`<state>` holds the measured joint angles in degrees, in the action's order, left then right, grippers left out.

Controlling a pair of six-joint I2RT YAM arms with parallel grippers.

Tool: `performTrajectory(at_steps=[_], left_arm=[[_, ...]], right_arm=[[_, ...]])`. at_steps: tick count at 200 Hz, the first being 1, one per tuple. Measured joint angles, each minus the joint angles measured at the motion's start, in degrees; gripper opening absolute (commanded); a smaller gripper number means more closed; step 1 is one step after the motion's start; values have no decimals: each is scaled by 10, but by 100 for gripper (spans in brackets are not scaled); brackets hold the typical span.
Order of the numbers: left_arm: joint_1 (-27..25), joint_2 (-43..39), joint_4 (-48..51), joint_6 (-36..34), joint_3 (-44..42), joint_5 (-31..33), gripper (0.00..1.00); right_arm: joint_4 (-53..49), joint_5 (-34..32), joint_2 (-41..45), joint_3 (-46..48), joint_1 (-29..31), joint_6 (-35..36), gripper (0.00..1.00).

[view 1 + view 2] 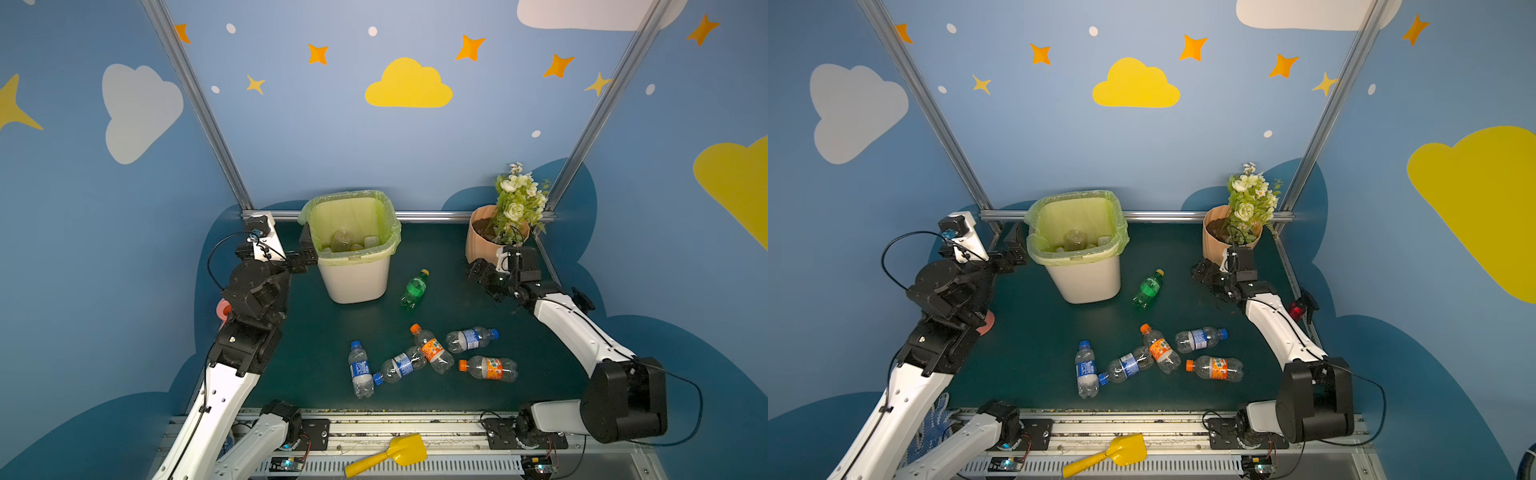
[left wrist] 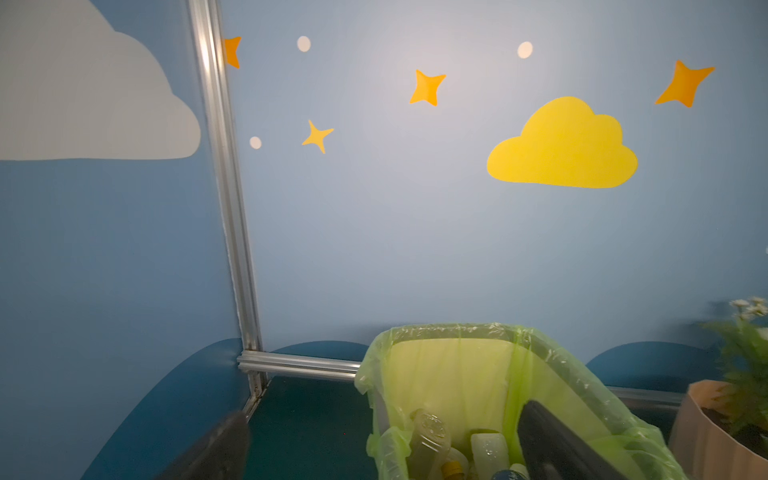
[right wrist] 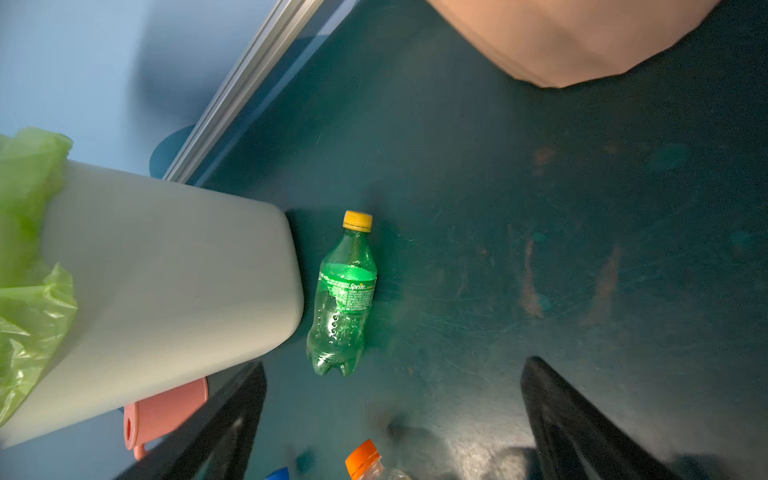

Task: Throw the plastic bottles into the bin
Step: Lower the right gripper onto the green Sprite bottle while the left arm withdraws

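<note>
The off-white bin [image 1: 357,278] with its light-green bag stands at the back of the mat, and several plastic bottles [image 2: 428,436] lie inside it. A green bottle [image 1: 414,289] lies just right of the bin. Several clear bottles lie nearer the front, some blue-labelled [image 1: 360,370] and some orange-labelled [image 1: 490,368]. My left gripper [image 1: 307,248] is open and empty at the bin's left rim; in the left wrist view one of the fingers [image 2: 552,440] reaches over the bag. My right gripper [image 3: 397,365] hangs open and empty by the flower pot, pointing toward the green bottle [image 3: 343,299].
A peach ribbed pot with flowers [image 1: 494,237] stands at the back right, close behind the right wrist. A pink object [image 1: 223,309] sits behind the left arm. A red spray bottle [image 1: 1298,309] is at the right edge. A yellow scoop [image 1: 390,455] lies past the front rail.
</note>
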<state>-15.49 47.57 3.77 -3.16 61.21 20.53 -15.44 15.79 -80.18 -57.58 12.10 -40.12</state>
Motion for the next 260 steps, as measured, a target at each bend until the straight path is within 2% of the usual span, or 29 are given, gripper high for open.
performTrajectory(at_steps=[79,112,179,260], left_arm=[[128,-32,69,113,-59,31,100],[162,-42,97,153,-83,27,100],[188,-46,125,205,-118,-4,100],[189,-53,132,217,-124,-25,100]], right_arm=[[-27,25,-177,-125,107,-2,95],[-45,36,-230,-156,135,-9,95],[-72,50,-315,-216,165,-16,95],[-115,46,-387,-278,170,-10,93]])
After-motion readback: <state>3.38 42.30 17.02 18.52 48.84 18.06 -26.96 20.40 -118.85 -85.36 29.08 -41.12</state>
